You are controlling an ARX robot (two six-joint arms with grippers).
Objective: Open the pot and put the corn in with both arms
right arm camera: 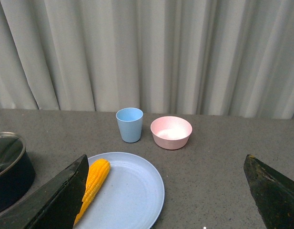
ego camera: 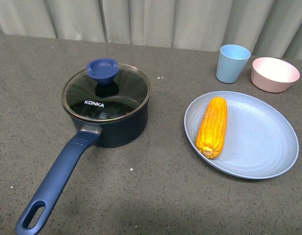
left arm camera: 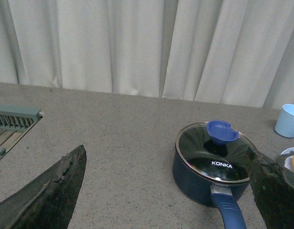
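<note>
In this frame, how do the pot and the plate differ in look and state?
Colour: the pot is dark navy, the plate pale blue. Shape: the pot is deep-walled with a long handle, while the plate is shallow and has no handle. State: the pot is closed by its glass lid, while the plate lies open with the corn on it. Both are round and stand on the grey table.
</note>
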